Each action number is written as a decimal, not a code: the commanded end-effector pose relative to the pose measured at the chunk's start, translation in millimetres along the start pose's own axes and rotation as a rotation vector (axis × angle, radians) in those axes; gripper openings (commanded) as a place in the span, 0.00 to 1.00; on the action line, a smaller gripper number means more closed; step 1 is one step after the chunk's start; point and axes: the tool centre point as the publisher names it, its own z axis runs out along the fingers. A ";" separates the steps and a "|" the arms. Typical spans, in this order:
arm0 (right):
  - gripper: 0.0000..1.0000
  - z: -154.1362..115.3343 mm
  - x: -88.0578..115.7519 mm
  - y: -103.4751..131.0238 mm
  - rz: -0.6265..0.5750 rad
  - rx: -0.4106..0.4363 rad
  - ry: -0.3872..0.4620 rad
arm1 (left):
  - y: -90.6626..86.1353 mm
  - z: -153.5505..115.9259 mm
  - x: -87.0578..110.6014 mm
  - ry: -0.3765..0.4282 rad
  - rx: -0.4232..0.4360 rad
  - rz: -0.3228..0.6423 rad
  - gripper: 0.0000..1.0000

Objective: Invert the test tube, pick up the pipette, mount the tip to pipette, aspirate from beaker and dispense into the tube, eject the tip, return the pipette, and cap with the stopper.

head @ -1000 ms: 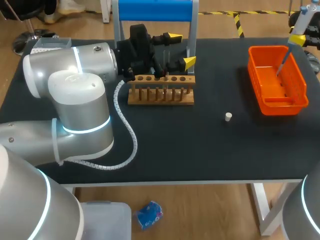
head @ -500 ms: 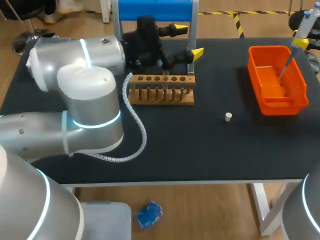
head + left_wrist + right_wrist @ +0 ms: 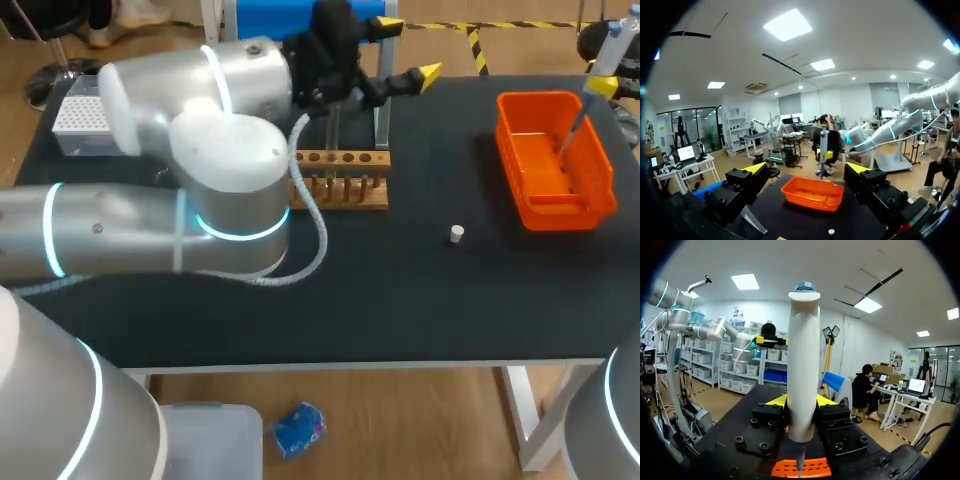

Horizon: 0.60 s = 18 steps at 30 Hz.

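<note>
Evidently it's the tip-ejecting step: the pipette [image 3: 592, 85] hangs over the orange bin [image 3: 507, 150] at the surface's right end, pinched in the right tool [image 3: 801, 401], tip on and pointing into the bin. Next I'd expect the tip dropped, then the pipette carried to the blue stand [image 3: 262, 20]. The left tool [image 3: 405, 48], spread wide and empty, hovers above the wooden tube rack [image 3: 345, 195] before that stand and could crowd the return; the white stopper [image 3: 456, 234] lies between rack and bin.
</note>
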 end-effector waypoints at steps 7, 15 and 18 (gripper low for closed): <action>0.00 -1.7 -1.8 -0.7 0.000 -0.001 0.007 | -24.4 113.8 0.6 -0.033 -0.169 -0.001 1.00; 0.00 -1.7 -1.8 -0.7 0.000 -0.001 0.007 | -24.4 113.8 0.6 -0.033 -0.169 -0.001 1.00; 0.00 -1.7 -1.8 -0.7 0.000 -0.001 0.007 | -24.4 113.8 0.6 -0.033 -0.169 -0.001 1.00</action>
